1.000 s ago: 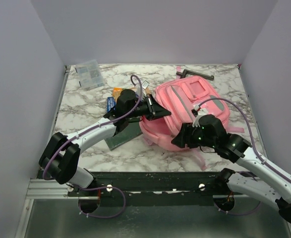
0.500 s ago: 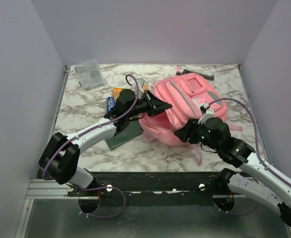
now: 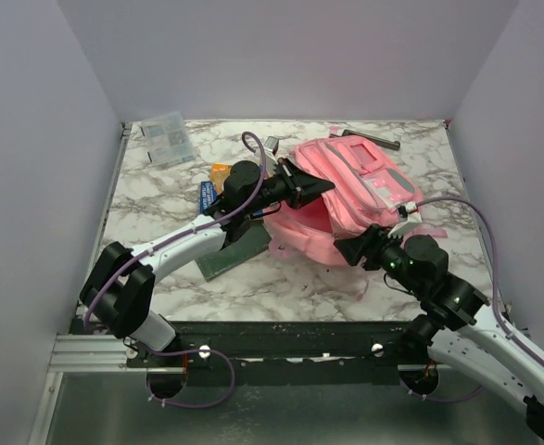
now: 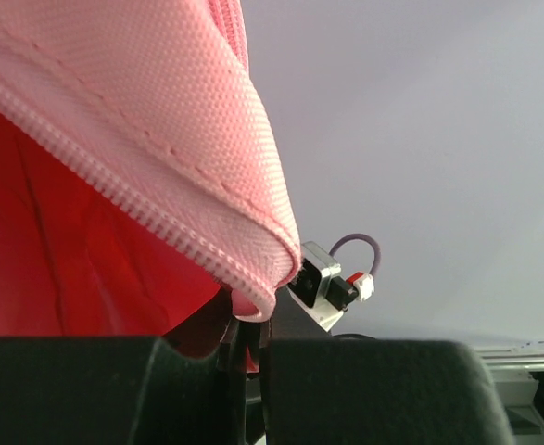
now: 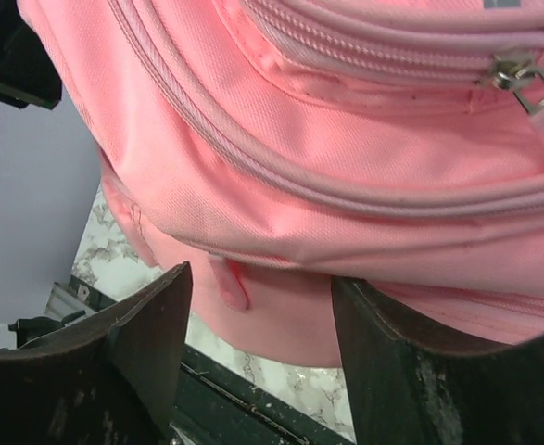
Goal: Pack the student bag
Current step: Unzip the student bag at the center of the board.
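Note:
The student bag is a big pink backpack lying in the middle of the table, its red lining showing at the mouth. My left gripper is shut on the zippered edge of that mouth and holds it raised. In the left wrist view the pink zipper hem runs down between the black fingers. My right gripper stands open at the bag's near right side. In the right wrist view the bag's pink fabric fills the space beyond the spread fingers, and none of it is pinched.
A clear plastic box lies at the back left. A black tool lies behind the bag. Orange and blue items and a dark green flat book sit under my left arm. A pink strap trails toward the near edge.
My left gripper has pulled the bag's mouth edge up and to the right, tilting the bag back. My right gripper has moved slightly up and to the right and its jaws narrowed, then spread again.

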